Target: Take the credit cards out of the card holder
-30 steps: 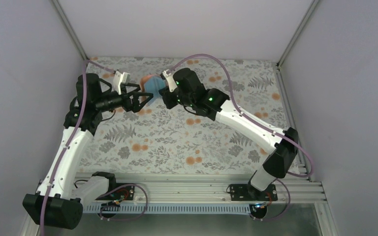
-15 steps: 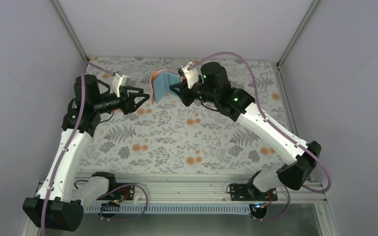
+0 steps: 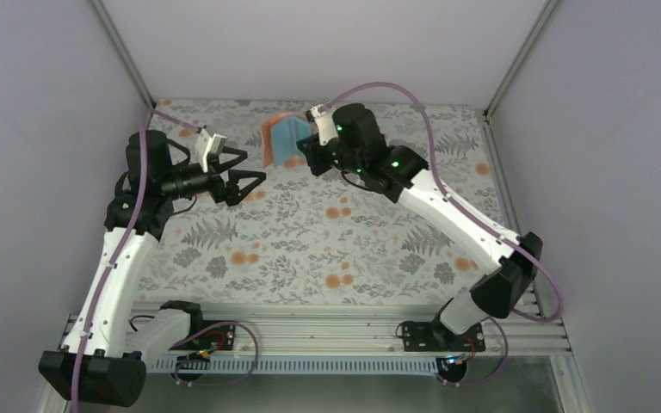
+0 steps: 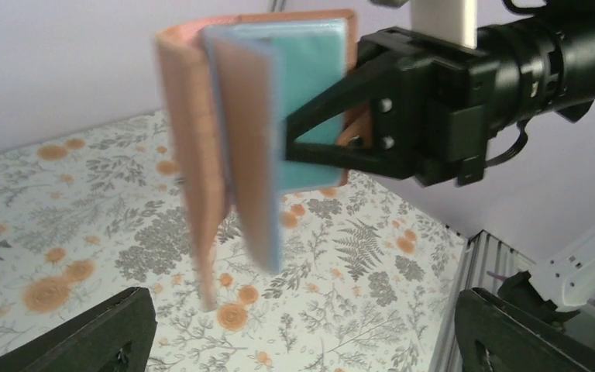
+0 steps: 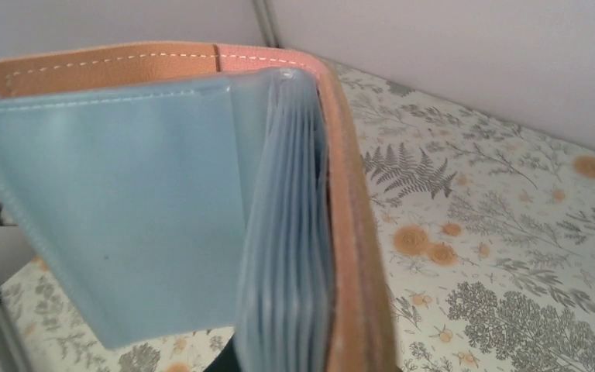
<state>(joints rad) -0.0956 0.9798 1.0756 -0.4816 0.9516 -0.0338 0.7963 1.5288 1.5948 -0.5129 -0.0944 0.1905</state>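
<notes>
Reddish-brown card holder (image 3: 280, 142), light blue inside, one item: we list it held off the floral tablecloth (image 3: 353, 249), towards 12 o'clock of the table, hanging half open with its leaves fanned. Right gripper (image 3: 303, 153): at 3 o'clock of the holder, jaws pinching one cover. Left gripper (image 3: 253, 166): at 8 o'clock of the holder, near but apart from it, jaws spread wide. Clear sleeves (image 5: 287, 232) show in the right wrist view; we cannot tell any cards among them.
</notes>
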